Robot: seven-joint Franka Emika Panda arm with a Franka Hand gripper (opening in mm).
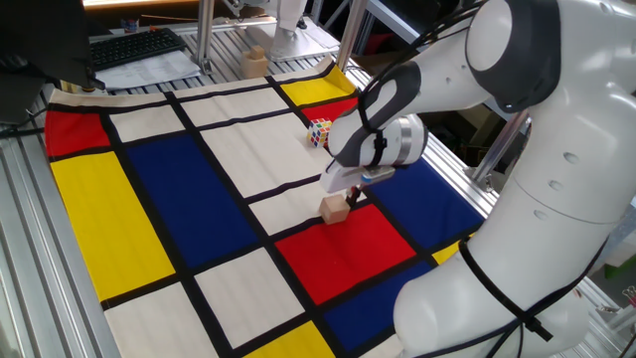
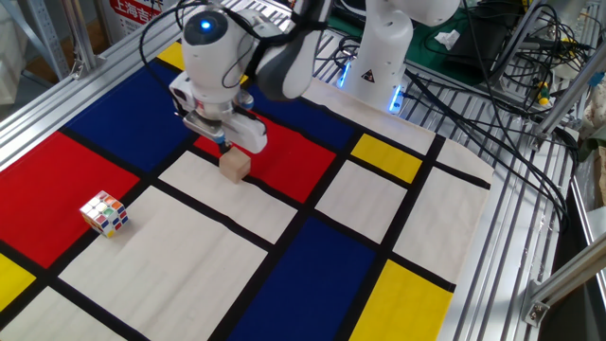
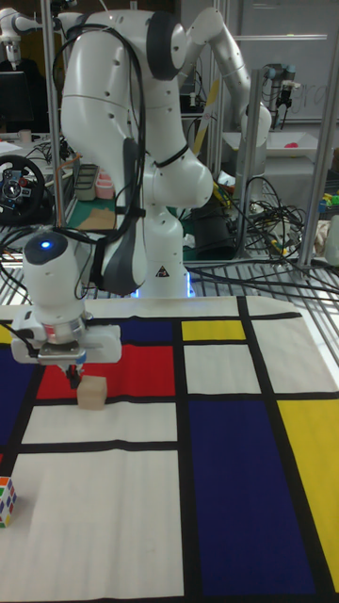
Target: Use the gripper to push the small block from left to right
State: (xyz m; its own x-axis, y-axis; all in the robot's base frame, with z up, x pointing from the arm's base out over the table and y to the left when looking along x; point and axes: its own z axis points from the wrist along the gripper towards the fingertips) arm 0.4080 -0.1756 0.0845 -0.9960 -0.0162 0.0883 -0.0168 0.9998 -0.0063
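The gripper [image 1: 355,195] [image 2: 227,146] [image 3: 75,374], a dark tip under a white-grey housing, is lowered to the mat and sits right at the block [image 1: 336,209] [image 2: 234,166] [image 3: 91,393]; the tip is closed. In the tall fixed view the tip stands at the block's upper left edge, apparently touching it. The tan block rests on the black line where a red panel [image 1: 348,249] [image 3: 132,369] meets a white panel [image 1: 288,204] [image 3: 99,422] of the mat [image 1: 149,189] [image 2: 312,256] [image 3: 235,490], which is patterned in red, blue, yellow and white. A blue light glows on the wrist housing above the tip in two views. The white arm [image 1: 517,119] [image 2: 284,57] [image 3: 122,104] curves back from the wrist to its base at the mat's edge. A multicoloured cube [image 1: 320,132] [image 2: 104,214] [image 3: 6,500] lies well apart from the block, untouched. Aluminium rails [image 2: 511,227] frame the table, with cables [image 2: 492,85] bundled beside the base and a keyboard [image 1: 134,46] beyond the far edge.
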